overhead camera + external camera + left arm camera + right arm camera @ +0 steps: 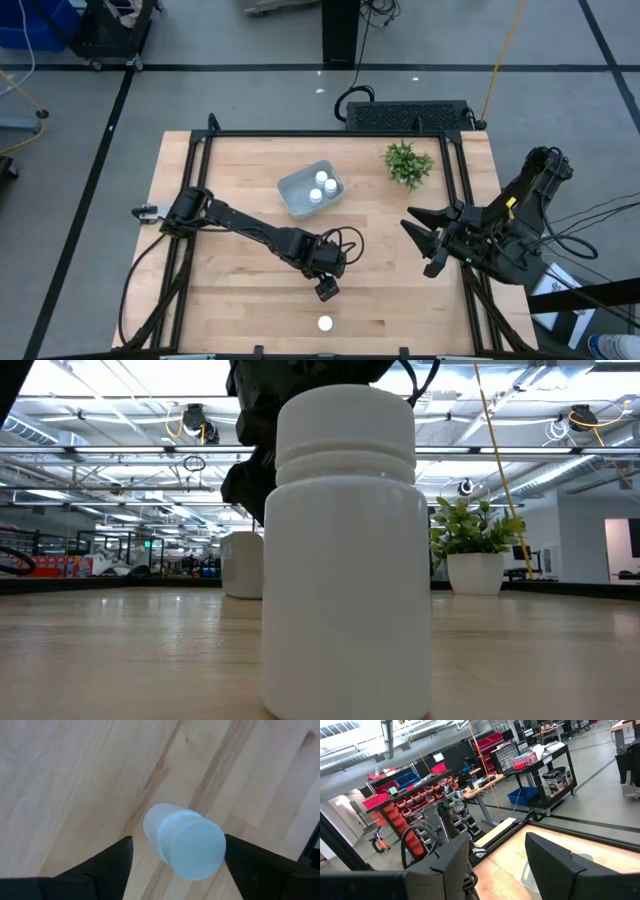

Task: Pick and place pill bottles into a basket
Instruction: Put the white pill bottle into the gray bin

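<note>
A white pill bottle (182, 845) stands upright on the wooden table in front of my open left gripper (178, 851), which points steeply down behind it near the table's middle front (326, 288). In the low view this bottle (243, 564) shows in front of the basket. This pill bottle (325, 323) (345, 550) stands alone by the near edge. The pale blue-grey basket (296, 194) rests at the table's centre back and holds three pill bottles (322, 179) (316, 196). My right gripper (424, 240) hangs open and level above the table's right side.
A small green plant in a white pot (408, 163) (475, 550) stands at the back right. A black frame rail (330, 134) runs around the table. Bare wood lies between the basket and the left gripper.
</note>
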Controlling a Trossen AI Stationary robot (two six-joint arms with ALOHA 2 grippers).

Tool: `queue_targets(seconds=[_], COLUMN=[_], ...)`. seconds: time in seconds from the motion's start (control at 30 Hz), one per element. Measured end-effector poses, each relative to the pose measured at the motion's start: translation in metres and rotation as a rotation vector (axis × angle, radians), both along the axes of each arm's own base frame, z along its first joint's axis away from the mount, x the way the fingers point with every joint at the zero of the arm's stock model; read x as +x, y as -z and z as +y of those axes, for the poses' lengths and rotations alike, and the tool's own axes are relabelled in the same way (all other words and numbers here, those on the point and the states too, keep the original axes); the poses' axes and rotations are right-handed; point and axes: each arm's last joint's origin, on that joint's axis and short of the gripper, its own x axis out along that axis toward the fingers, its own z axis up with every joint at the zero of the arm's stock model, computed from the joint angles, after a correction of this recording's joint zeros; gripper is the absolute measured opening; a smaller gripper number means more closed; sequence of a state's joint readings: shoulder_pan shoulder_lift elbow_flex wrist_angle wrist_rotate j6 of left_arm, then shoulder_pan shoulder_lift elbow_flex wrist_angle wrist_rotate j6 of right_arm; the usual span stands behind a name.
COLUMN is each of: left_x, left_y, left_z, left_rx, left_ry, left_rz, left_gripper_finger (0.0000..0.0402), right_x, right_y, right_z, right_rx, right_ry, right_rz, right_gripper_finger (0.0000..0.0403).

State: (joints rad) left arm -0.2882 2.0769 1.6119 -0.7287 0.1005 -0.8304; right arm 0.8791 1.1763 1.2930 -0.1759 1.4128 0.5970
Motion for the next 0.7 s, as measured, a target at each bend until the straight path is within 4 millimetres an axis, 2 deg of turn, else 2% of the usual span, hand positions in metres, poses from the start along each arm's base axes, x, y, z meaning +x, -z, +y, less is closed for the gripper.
queue_targets(seconds=[0.43, 0.53, 0.7], left_x=[0.005, 0.005, 0.006], left_y=[-0.002, -0.002, -0.002], left_z=[0.006, 0.007, 0.011], left_rx=[-0.028, -0.042, -0.048], left_ry=[0.006, 0.004, -0.026], left_rz=[-0.032, -0.028, -0.024], left_gripper_finger=[0.0186, 0.0175, 0.0180], right_x=[0.000, 0.000, 0.000], right_y=[0.000, 0.000, 0.000], right_z=[0.000, 0.000, 0.000], right_rx=[-0.015, -0.032, -0.036], right_ry=[-0.001, -0.002, -0.003], right_rz=[0.009, 0.019, 0.022], right_gripper_finger=[0.0192, 0.0192, 0.0192])
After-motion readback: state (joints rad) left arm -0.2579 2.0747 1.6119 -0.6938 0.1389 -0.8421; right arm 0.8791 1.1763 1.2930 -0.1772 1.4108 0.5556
